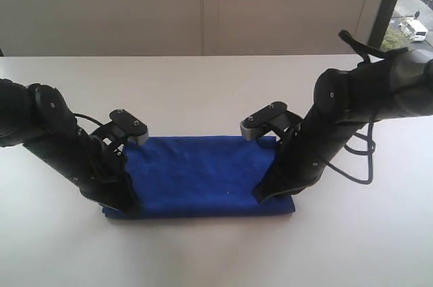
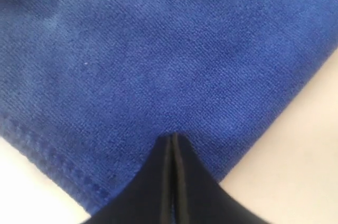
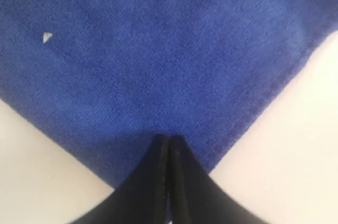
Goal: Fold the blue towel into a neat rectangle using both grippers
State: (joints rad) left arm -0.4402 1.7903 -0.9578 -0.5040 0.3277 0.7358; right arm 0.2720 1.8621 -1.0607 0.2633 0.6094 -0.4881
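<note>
Towel (image 1: 203, 175) lies flat on the white tabletop (image 1: 203, 84) as a blue rectangle, its long sides running across the exterior view, nearer the front edge than the back. We see one arm at each short end.

The left gripper (image 1: 127, 207) comes down on the near left corner and the right gripper (image 1: 260, 195) on the near right corner. In the left wrist view the left gripper (image 2: 173, 140) has its jaws pressed flat together, the tips resting on the cloth just inside the corner, beside a stitched hem (image 2: 47, 160). The right wrist view shows the same for the right gripper (image 3: 169, 139): jaws closed tight, tips on the cloth close to the corner. We cannot tell whether either one pinches any cloth.

A small white speck (image 3: 47, 37) sits on the towel, not far from the right gripper.
</note>
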